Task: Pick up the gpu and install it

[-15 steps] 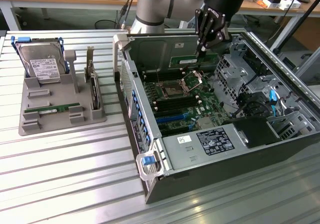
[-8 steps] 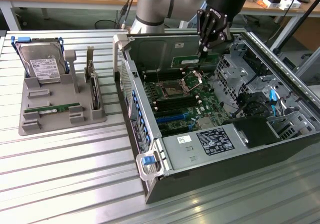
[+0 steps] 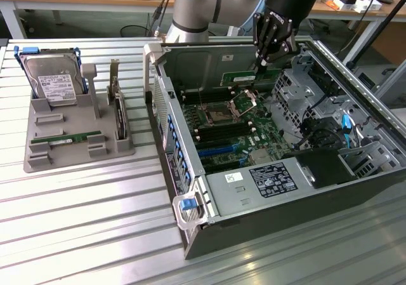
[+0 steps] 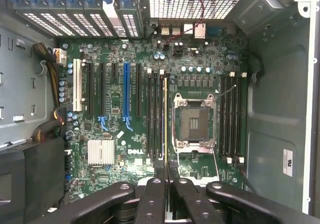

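Note:
My gripper [image 3: 261,64] hangs over the open computer case [image 3: 190,234], shut on the top edge of a memory module [image 3: 244,79], a long thin green stick held level and on edge. In the wrist view the memory module [image 4: 165,119] appears edge-on as a thin gold line running out from between my black fingers [image 4: 155,194]. It lines up over the black memory slots [image 4: 155,114] just beside the open CPU socket [image 4: 194,121] on the green motherboard [image 4: 130,134]. I cannot tell whether its lower edge touches a slot.
At the exterior view's left, a grey tray [image 3: 38,161] holds a silver hard drive in blue rails [image 3: 54,85], an upright dark card [image 3: 119,117] and another green stick lying flat [image 3: 66,138]. Drive cages [image 3: 298,88], cables [image 3: 346,123] and the power supply [image 3: 266,180] crowd the case.

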Controlling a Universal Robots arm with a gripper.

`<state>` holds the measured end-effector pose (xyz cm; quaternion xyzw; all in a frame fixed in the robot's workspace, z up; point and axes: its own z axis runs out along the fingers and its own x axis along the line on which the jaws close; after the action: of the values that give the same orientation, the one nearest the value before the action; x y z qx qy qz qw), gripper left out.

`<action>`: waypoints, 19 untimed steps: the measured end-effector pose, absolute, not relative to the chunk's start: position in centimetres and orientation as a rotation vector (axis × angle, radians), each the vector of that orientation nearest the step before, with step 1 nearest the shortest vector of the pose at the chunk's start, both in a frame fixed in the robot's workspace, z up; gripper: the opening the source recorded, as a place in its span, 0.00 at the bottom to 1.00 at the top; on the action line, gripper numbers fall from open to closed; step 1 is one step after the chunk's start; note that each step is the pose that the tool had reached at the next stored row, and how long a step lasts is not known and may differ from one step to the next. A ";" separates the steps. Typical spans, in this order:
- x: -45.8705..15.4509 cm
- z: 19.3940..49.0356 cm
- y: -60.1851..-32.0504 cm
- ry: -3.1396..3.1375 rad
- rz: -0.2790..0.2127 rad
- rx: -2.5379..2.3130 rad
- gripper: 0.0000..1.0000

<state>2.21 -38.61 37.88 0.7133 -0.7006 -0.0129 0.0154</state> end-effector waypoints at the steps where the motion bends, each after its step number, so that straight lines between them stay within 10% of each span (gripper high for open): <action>1: 2.2 37.9 -38.6 -2.180 -0.040 2.219 0.12; 19: 2.2 37.6 -38.6 -2.179 -0.040 2.219 0.12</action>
<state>2.21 -38.61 37.59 0.7133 -0.7005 -0.0129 0.0154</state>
